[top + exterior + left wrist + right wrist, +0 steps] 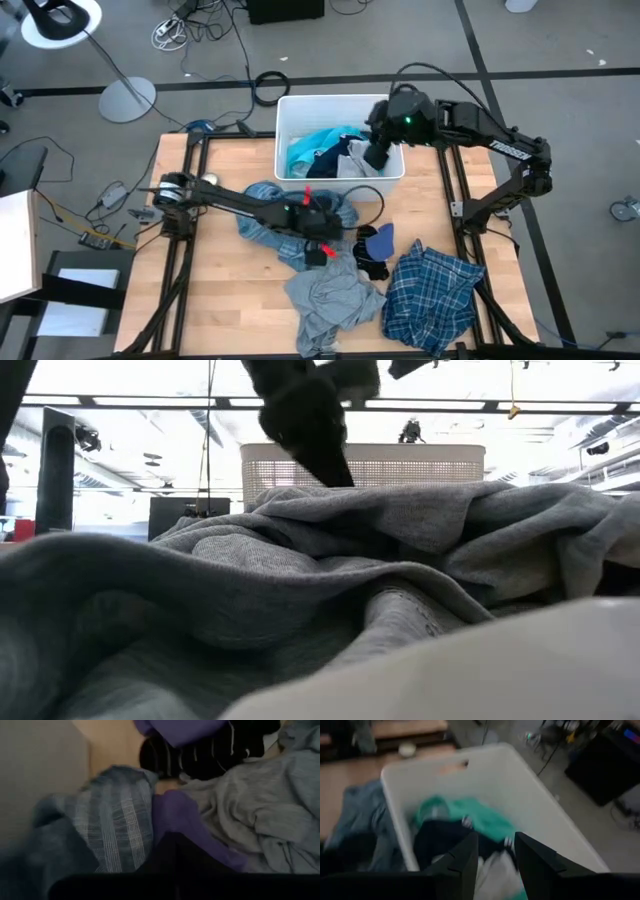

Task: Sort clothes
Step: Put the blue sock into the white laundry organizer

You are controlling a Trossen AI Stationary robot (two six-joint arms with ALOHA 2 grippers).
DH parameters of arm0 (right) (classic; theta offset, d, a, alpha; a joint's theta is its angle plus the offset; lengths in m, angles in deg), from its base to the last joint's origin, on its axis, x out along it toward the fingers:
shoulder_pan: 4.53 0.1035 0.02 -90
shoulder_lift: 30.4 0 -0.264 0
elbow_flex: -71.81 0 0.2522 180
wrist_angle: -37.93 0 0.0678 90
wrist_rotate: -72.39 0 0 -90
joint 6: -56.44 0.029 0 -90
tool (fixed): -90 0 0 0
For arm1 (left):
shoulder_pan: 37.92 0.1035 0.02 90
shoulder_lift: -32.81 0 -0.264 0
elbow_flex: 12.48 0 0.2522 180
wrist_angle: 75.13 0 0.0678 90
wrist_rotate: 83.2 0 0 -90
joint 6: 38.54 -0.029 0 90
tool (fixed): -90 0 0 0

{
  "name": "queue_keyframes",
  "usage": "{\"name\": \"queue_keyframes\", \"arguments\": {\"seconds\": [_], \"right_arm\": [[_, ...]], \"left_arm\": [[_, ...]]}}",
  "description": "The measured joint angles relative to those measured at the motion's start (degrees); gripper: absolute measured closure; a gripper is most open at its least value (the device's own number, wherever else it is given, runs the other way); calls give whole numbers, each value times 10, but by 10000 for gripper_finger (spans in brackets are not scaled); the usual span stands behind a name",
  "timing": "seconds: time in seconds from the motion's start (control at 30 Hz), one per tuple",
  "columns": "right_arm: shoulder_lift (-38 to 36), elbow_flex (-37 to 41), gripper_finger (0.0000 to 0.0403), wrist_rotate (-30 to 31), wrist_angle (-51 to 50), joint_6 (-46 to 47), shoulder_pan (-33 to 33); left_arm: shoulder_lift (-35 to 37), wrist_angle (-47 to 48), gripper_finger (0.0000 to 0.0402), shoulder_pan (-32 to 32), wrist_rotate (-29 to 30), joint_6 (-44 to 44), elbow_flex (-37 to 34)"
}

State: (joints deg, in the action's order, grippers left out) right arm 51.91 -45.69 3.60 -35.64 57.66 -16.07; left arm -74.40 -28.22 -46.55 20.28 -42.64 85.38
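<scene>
My right gripper (376, 155) is open and empty above the white bin (292, 108), over the turquoise garment (470, 817), a dark navy one (437, 837) and a white cloth (492, 875) lying in it. My left gripper (322, 245) is low over the table's middle, at the edge of a blue striped shirt (268, 218). Beside it lie a purple-blue cloth (175, 815) and a dark striped garment (200, 757). A grey garment (330, 300) and a blue-and-white plaid shirt (435, 295) lie on the table near its front edge.
The bin stands at the table's far edge, its perforated wall (400, 470) showing behind the grey garment (300, 590) that fills the low view. Bare wood (210, 290) shows at the table's near left. Cables and a lamp base (127, 98) lie on the floor beyond the table.
</scene>
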Motion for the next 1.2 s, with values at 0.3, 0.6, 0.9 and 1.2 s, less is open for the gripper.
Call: {"name": "queue_keyframes", "arguments": {"seconds": [0.3,0.6,0.9,1.2], "right_arm": [[-75,13,287,6,-128,121,71],[-192,213,288,23,-136,337,251],[-213,515,288,58,44,511,393],[-118,675,288,47,240,515,403]], "left_arm": [[138,17,401,8,-27,0,2],[224,1,401,46,-40,-7,2],[238,-84,401,172,-26,-35,2],[233,-86,387,272,-25,-34,2]]}}
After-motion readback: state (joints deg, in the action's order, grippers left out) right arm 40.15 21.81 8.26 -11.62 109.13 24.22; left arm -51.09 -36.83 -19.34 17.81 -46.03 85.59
